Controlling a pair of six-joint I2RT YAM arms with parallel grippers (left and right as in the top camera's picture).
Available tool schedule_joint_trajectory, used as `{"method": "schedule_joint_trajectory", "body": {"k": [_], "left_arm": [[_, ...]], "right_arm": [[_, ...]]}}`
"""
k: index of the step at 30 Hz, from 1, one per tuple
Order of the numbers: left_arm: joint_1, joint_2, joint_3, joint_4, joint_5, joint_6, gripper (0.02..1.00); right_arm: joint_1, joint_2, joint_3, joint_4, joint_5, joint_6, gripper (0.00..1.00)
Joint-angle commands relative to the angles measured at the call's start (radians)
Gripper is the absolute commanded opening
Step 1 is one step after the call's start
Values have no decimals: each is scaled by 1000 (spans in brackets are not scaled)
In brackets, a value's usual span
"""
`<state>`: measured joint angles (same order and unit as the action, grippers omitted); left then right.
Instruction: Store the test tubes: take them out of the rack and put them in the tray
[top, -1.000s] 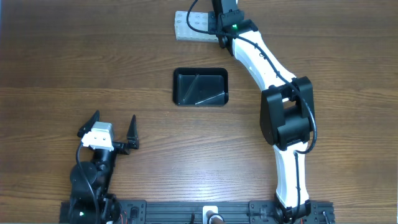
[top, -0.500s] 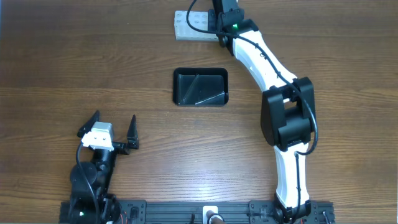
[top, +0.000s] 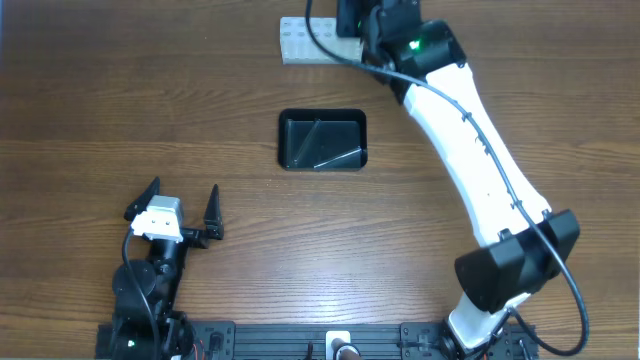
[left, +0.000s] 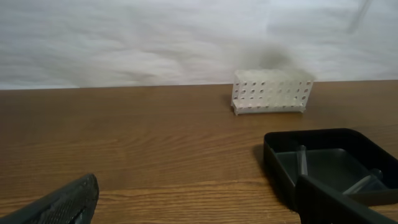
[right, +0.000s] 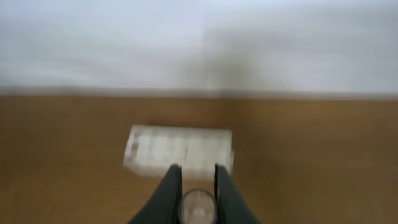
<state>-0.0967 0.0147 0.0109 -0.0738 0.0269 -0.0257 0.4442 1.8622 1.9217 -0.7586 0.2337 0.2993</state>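
Beginning at the near edge of the wooden table (top: 90, 110), the left gripper (top: 183, 190) was seen low beside its own base, its two fingers spread wide apart. In the left wrist view the same gripper (left: 196, 183) was shown with bare wood between its fingertips.

Farther out, near the table's middle, the black tray (top: 283, 140) was set well apart from that gripper. Two clear test tubes (top: 335, 157) were laid flat in it, angled to each other. They were also partly seen over the tray's wall (left: 280, 158) from the left wrist.

Farthest off, at the table's far edge, the white perforated rack (top: 300, 42) was stood upright. The right gripper (top: 347, 25) was being raised high above it. In the right wrist view its fingers (right: 171, 186) were closed on a third test tube (right: 198, 208), seen end-on, with the rack (right: 180, 149) well past the fingertips. That tube was clear of the rack.
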Motion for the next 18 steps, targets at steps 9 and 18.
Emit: {"method": "schedule_joint_trajectory", "body": {"k": [9, 18], "left_arm": [[5, -8, -5, -2, 6, 11, 1000], [5, -8, -5, -2, 6, 11, 1000]], "right_arm": [[64, 195, -81, -95, -205, 150, 75], [73, 294, -81, -121, -245, 206, 99]]}}
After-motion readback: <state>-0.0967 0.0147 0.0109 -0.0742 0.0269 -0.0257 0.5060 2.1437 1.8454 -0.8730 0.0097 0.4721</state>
